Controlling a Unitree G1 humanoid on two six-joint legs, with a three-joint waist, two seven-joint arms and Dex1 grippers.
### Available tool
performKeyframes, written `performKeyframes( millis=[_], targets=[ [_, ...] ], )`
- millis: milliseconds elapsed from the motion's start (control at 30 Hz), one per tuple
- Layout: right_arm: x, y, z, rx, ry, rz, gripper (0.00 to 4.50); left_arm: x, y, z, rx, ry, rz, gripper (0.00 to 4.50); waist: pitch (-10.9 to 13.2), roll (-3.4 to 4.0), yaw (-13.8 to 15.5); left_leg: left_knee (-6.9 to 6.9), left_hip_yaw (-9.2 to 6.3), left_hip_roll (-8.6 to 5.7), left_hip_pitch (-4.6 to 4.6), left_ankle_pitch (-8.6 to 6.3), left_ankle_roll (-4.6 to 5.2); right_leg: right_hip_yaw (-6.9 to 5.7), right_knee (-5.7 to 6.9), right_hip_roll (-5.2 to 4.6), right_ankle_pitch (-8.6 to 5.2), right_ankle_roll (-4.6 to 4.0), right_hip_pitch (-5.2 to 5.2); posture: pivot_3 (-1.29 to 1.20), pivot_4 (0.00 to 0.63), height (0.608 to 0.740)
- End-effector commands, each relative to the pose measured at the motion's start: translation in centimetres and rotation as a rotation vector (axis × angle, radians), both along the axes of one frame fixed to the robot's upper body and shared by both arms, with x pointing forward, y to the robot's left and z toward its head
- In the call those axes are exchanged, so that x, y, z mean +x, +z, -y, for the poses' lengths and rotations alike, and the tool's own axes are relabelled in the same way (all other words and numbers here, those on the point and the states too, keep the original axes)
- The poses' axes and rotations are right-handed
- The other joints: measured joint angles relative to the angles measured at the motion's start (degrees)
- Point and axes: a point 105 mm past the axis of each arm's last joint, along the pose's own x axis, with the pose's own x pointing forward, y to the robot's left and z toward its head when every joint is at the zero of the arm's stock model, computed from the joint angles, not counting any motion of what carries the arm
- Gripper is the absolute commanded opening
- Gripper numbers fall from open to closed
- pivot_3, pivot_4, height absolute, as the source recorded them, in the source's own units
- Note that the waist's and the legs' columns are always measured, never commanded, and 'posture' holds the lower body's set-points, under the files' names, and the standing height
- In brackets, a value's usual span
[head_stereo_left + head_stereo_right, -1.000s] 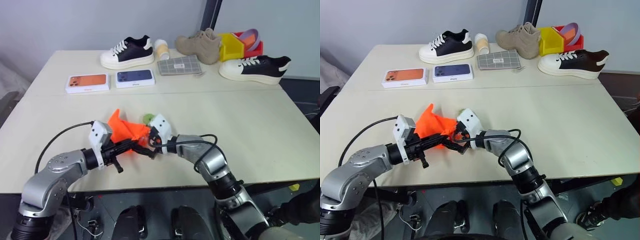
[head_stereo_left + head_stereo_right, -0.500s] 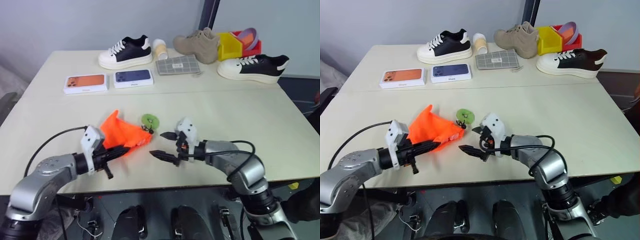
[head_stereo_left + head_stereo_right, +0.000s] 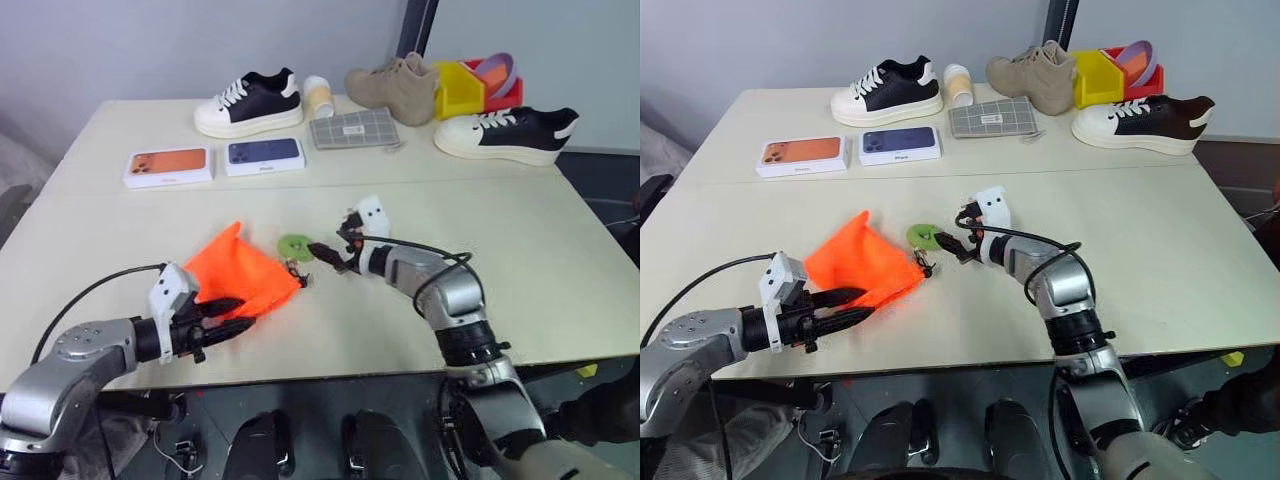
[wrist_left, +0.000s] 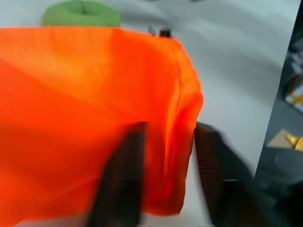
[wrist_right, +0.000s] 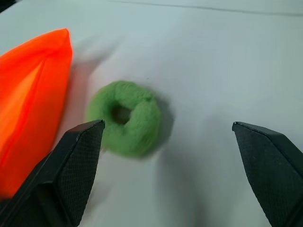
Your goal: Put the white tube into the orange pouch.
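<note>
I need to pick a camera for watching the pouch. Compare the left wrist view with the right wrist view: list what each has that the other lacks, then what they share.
Left wrist view, not the right: the left gripper, fingers apart with the pouch edge between them, seen close up.
Right wrist view, not the left: the right gripper, wide open and holding nothing, its fingers framing the green disc.
Both: the pouch, the disc beside it and the pale table.

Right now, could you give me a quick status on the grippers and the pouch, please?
Right gripper open, empty, facing the green ring. Left gripper open around the orange pouch's edge. Tube visible. Nothing blocking.
</note>
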Motion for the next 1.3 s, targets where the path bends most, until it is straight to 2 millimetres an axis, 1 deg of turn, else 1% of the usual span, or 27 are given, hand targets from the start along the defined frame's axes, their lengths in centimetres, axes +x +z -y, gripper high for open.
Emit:
performKeyframes(
  millis=[33, 133, 233, 267, 333, 500, 567, 633, 800, 900, 1000, 1033, 1100, 1133, 1167, 1300],
  targets=[
    [0.8, 1.1, -1.4, 0.017, 0.001, 0.038, 4.50, 0.4, 2.4, -0.6, -0.065, 0.048, 0.080, 3.29, 0.0, 0.00, -0.2, 0.01, 0.00, 0.00, 0.00, 0.01, 0.01, 0.00, 0.01, 0.01, 0.07, 0.13, 0.01, 0.00, 0.150, 0.740],
    [0.8, 0.6, -2.4, 0.008, 0.025, 0.023, 4.50, 0.6, 2.9, -1.3, -0.093, 0.087, 0.088, 3.29, 0.0, 0.00, -0.4, 0.03, 0.00, 0.00, 0.03, 0.02, 0.02, -0.01, 0.05, 0.02, 0.10, 0.19, 0.03, 0.00, 0.150, 0.740],
    [0.9, -0.5, -2.8, -0.036, 0.031, 0.016, 4.50, 0.8, 3.1, -2.1, -0.104, 0.138, 0.106, 3.29, 0.0, 0.00, -0.4, 0.03, -0.01, 0.00, 0.04, 0.04, -0.02, -0.04, 0.05, 0.04, 0.11, 0.22, 0.06, 0.00, 0.150, 0.740],
    [0.9, -0.8, -2.8, -0.052, 0.028, 0.014, 4.24, 1.0, 3.3, -2.4, -0.107, 0.155, 0.114, 3.31, 0.0, 0.00, -0.5, 0.03, -0.01, 0.00, 0.04, 0.05, -0.02, -0.04, 0.05, 0.04, 0.11, 0.23, 0.06, 0.00, 0.150, 0.740],
    [1.1, -1.4, -2.5, -0.085, 0.015, 0.021, 3.63, 1.3, 3.4, -2.9, -0.106, 0.192, 0.133, 3.32, 0.0, -0.04, -0.7, 0.04, -0.01, 0.00, 0.06, 0.10, -0.10, -0.04, 0.06, 0.05, 0.11, 0.23, 0.08, 0.00, 0.150, 0.740],
    [0.6, -1.6, -1.9, -0.085, 0.019, 0.026, 1.08, 1.9, 3.6, -3.6, -0.099, 0.244, 0.165, 3.32, 0.0, -0.04, -0.8, 0.01, -0.02, 0.01, 0.10, 0.12, -0.15, -0.05, 0.07, 0.06, 0.11, 0.23, 0.10, 0.00, 0.150, 0.740],
    [0.2, -1.5, -1.3, -0.090, 0.020, 0.039, 0.07, 2.2, 3.7, -3.8, -0.103, 0.259, 0.178, 3.32, 0.0, -0.04, -0.6, 0.01, -0.02, 0.01, 0.09, 0.12, -0.15, -0.05, 0.07, 0.06, 0.11, 0.24, 0.10, 0.00, 0.150, 0.740],
    [0.0, -1.3, -0.8, -0.088, 0.014, 0.048, 0.07, 2.3, 3.7, -3.8, -0.104, 0.263, 0.183, 3.32, 0.0, -0.06, -0.5, 0.02, -0.02, 0.01, 0.09, 0.11, -0.18, -0.06, 0.07, 0.05, 0.11, 0.23, 0.11, 0.00, 0.150, 0.740],
    [-0.2, 0.3, 2.1, -0.079, -0.061, 0.117, 0.07, 2.8, 3.8, -3.9, -0.103, 0.278, 0.203, 3.32, 0.0, -0.06, -0.4, 0.01, -0.03, 0.00, 0.09, 0.04, -0.30, -0.06, 0.07, 0.04, 0.11, 0.23, 0.10, 0.00, 0.150, 0.740],
    [-0.8, 2.8, 4.7, -0.033, -0.096, 0.197, 0.07, 3.3, 3.9, -3.7, -0.102, 0.277, 0.222, 3.32, 0.0, -0.06, -0.2, 0.01, -0.02, 0.00, 0.08, 0.04, -0.30, -0.06, 0.06, 0.04, 0.11, 0.23, 0.09, 0.00, 0.150, 0.740],
    [-1.4, 4.6, 6.1, 0.005, -0.109, 0.236, 0.07, 3.8, 4.0, -3.2, -0.110, 0.260, 0.230, 3.32, 0.0, -0.07, -0.1, 0.02, -0.02, 0.00, 0.08, 0.04, -0.29, -0.06, 0.06, 0.05, 0.11, 0.23, 0.09, 0.00, 0.150, 0.740],
    [-1.7, 5.3, 6.5, 0.019, -0.111, 0.255, 0.07, 3.9, 4.0, -2.7, -0.128, 0.237, 0.224, 3.32, 0.0, -0.07, -0.1, 0.01, -0.03, 0.01, 0.10, 0.04, -0.28, -0.05, 0.07, 0.05, 0.11, 0.23, 0.10, 0.00, 0.150, 0.740],
    [-2.2, 6.4, 7.0, 0.044, -0.107, 0.285, 0.00, 4.3, 4.1, -1.9, -0.151, 0.194, 0.214, 3.87, 0.0, -0.07, 0.0, 0.00, -0.04, 0.02, 0.10, 0.06, -0.25, -0.06, 0.08, 0.07, 0.11, 0.23, 0.10, 0.00, 0.150, 0.740],
    [-2.4, 6.9, 7.1, 0.057, -0.102, 0.297, 0.00, 4.5, 4.1, -1.5, -0.159, 0.174, 0.211, 4.23, 0.0, -0.07, 0.0, 0.00, -0.04, 0.02, 0.10, 0.10, -0.18, -0.06, 0.08, 0.08, 0.11, 0.24, 0.09, 0.00, 0.150, 0.740],
    [-2.7, 7.5, 7.0, 0.075, -0.095, 0.311, 0.00, 4.9, 4.2, -1.1, -0.159, 0.158, 0.213, 4.45, 0.0, -0.07, 0.0, 0.00, -0.04, 0.02, 0.10, 0.11, -0.17, -0.06, 0.08, 0.10, 0.11, 0.24, 0.09, 0.00, 0.150, 0.740],
    [-3.3, 8.6, 6.6, 0.116, -0.073, 0.342, 0.00, 6.1, 4.4, 0.4, -0.183, 0.085, 0.212, 4.45, 0.0, -0.07, 0.5, 0.02, -0.04, 0.02, 0.10, 0.13, -0.14, -0.07, 0.09, 0.12, 0.11, 0.25, 0.10, 0.00, 0.150, 0.740]
  ],
)
